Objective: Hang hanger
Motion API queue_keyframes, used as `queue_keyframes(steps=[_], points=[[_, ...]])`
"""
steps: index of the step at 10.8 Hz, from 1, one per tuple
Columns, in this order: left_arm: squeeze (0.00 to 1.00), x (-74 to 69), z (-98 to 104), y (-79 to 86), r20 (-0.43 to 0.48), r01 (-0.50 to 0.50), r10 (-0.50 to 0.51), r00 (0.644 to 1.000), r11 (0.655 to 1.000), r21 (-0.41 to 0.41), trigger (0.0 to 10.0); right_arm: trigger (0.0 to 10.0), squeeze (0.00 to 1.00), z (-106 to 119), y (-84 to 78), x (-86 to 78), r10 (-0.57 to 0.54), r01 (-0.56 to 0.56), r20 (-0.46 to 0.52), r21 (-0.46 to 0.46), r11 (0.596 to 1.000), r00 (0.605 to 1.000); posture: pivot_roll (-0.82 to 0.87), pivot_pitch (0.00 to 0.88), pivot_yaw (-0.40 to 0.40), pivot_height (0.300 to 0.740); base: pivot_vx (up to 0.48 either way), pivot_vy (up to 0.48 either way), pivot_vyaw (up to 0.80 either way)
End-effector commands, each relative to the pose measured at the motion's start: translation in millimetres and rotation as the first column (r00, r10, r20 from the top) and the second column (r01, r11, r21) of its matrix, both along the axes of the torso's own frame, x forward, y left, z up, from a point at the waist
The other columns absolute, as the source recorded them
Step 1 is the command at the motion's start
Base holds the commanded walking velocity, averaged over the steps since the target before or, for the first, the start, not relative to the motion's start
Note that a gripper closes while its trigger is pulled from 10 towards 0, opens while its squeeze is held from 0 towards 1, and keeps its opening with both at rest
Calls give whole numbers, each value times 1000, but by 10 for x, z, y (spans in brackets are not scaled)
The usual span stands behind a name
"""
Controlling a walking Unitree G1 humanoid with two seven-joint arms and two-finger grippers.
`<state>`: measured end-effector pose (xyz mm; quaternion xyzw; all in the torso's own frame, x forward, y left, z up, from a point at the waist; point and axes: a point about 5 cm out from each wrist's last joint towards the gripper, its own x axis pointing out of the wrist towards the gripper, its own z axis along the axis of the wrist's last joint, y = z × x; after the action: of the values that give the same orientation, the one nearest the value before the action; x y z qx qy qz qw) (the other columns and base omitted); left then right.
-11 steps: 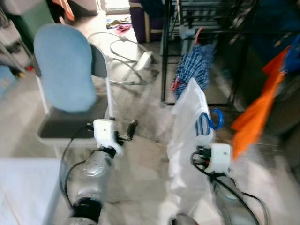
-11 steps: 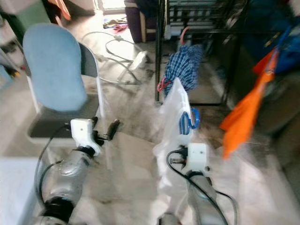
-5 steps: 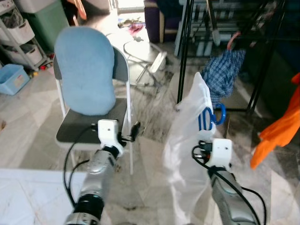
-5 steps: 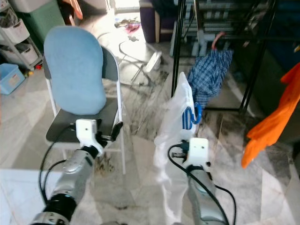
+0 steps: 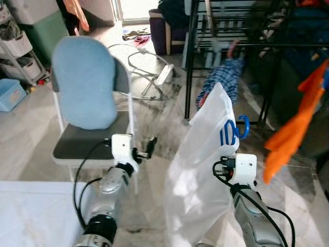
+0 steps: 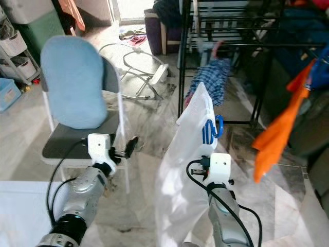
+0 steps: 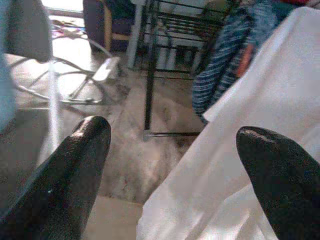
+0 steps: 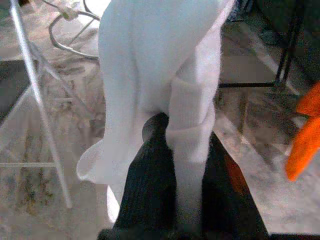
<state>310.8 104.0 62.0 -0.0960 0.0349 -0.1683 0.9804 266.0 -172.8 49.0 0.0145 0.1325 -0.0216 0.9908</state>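
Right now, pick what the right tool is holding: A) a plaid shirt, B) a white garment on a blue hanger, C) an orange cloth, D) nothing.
B: the right tool is closed on the white garment, and the blue hanger hooks out at the garment's top.

Two robot hands: the left hand and the right hand. One blue hanger carrying one white garment. One chair. One black rack. One plaid garment. One orange garment.
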Motion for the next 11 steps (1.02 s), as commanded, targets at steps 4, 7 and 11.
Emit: queue_keyframes(steps=[4,7,11], points=[[0,-1,-28,58,-6,0,0,1000,1000,24,10000,10000,0,63,-8,-4,-12,12,40,3,1000,999,-178,97,46,740,0,-480,0],[0,-15,-48,68,-7,3,-3,1000,999,32,10000,10000,0,61,-18,-27,-18,18,45,-3,1000,999,-177,96,48,740,0,-480,0],[0,-22,-35,89,3,25,-25,1000,1000,-18,10000,10000,0,51,-34,-45,-6,7,44,-21,1000,999,-182,106,48,740,0,0,0]])
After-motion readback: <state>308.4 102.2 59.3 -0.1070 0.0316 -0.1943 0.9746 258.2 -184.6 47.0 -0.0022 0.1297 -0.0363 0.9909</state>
